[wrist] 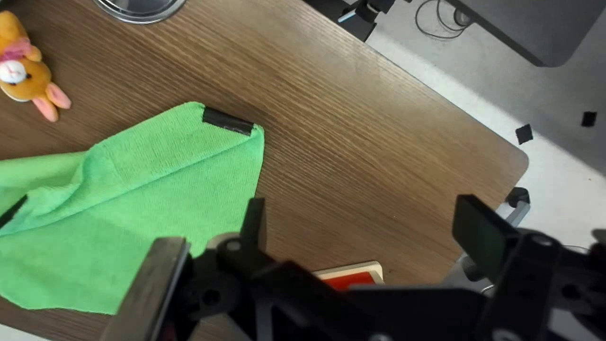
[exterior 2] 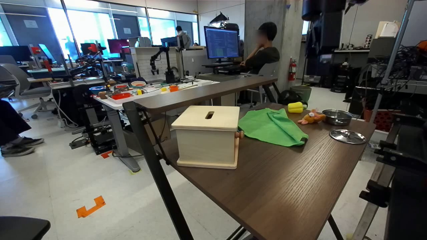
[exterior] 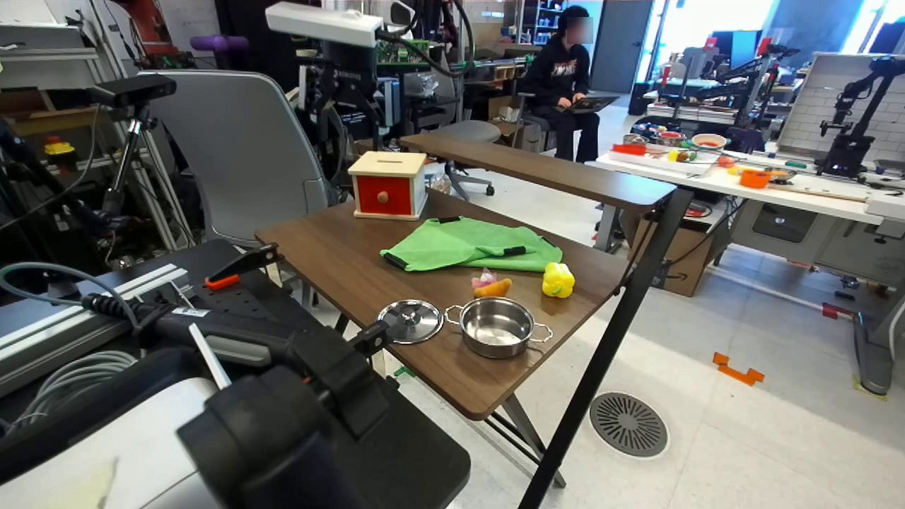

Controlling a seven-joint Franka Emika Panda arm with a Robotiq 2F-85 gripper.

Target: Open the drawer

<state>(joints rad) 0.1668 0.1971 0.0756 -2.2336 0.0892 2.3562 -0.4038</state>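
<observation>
Beyond the brown table (exterior 2: 290, 190), a monitor (exterior 2: 222, 43) shows rows of text too small to read, and a cardboard box (exterior: 675, 265) bears a curved arrow mark in an exterior view. Across the table spreads a rumpled green cloth (exterior: 459, 247). Pale lettering on the black gripper (wrist: 362, 222) looks like ROBOTIQ in an exterior view; the wrist view has its fingers wide apart, gripping nothing. Near the cloth stands a wooden box (exterior 2: 206, 146), turning a plain pale side to an exterior view; its red drawer (exterior: 397, 201), pushed in, shows face-on in an exterior view. The wrist view catches only a corner of it, below the gap between the fingers and partly covered by the gripper. The box sits lower than the gripper; how near, I cannot tell. Smaller still are the steel pot (exterior: 495, 345), its lid (exterior: 417, 324) flat beside it, a yellow pepper (exterior: 558, 281) and a toy rabbit (wrist: 29, 81), whose face shows in the wrist view. Smallest is the drawer's round knob (exterior 2: 239, 134).
</observation>
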